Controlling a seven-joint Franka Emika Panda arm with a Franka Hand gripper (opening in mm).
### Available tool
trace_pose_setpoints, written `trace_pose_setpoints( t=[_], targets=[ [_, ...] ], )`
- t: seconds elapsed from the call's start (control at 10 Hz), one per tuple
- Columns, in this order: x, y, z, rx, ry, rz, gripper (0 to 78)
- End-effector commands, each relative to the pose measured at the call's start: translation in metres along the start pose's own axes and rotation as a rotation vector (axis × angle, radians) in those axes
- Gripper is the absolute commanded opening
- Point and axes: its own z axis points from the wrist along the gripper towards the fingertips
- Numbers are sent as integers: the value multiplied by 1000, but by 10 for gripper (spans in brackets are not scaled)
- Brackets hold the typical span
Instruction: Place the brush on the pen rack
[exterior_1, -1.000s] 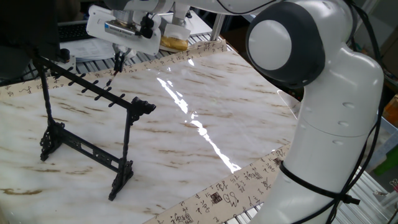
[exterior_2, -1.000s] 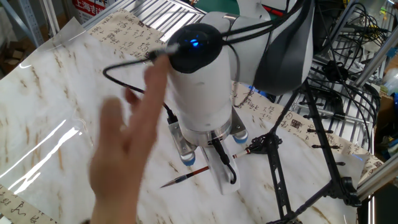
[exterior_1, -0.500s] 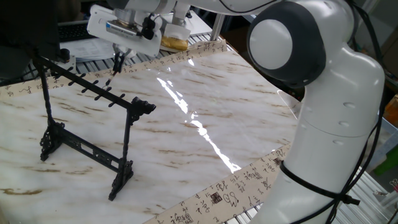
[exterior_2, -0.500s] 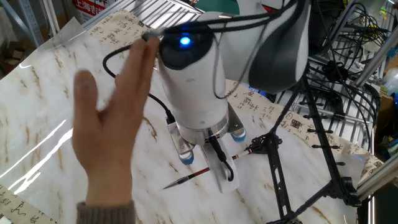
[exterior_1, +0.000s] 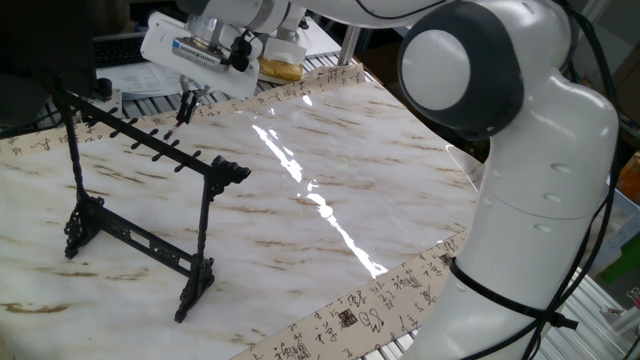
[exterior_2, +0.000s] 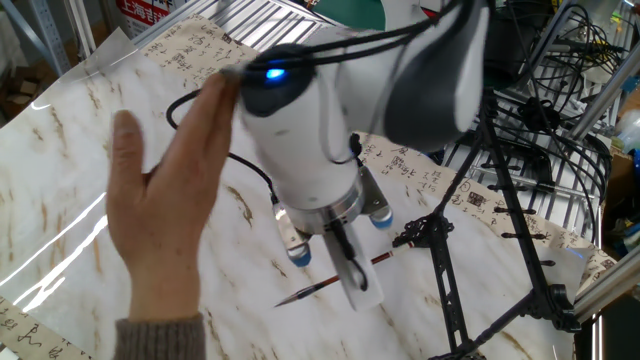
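Tilted since before, the gripper (exterior_2: 345, 262) holds the brush (exterior_2: 318, 288) clamped between closed jaws, beside the rack (exterior_1: 140, 200). A hand (exterior_2: 165, 215) crowds its left; open marble lies elsewhere.

Gripper (exterior_1: 186, 103) points downward beside the pen rack, fingers closed on the brush (exterior_2: 330, 285); arm extended

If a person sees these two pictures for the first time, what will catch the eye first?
In the other fixed view, a bare human hand raised at the left, close to the white robot arm's wrist with its blue light. Below it the tool grips a thin dark brush over the marbled table. In one fixed view, the black ornate pen rack stands at the left.
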Motion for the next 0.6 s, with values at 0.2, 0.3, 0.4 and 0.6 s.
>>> trace_pose_setpoints(
  t=[0.2, 0.3, 0.4, 0.6],
  targets=[
    [2, 0, 1, -58, 117, 117, 12],
    [2, -1, -3, -60, 137, 129, 12],
    [2, -2, -6, -64, 161, 155, 12],
    [3, -2, -7, -67, 176, 170, 12]
  ],
)
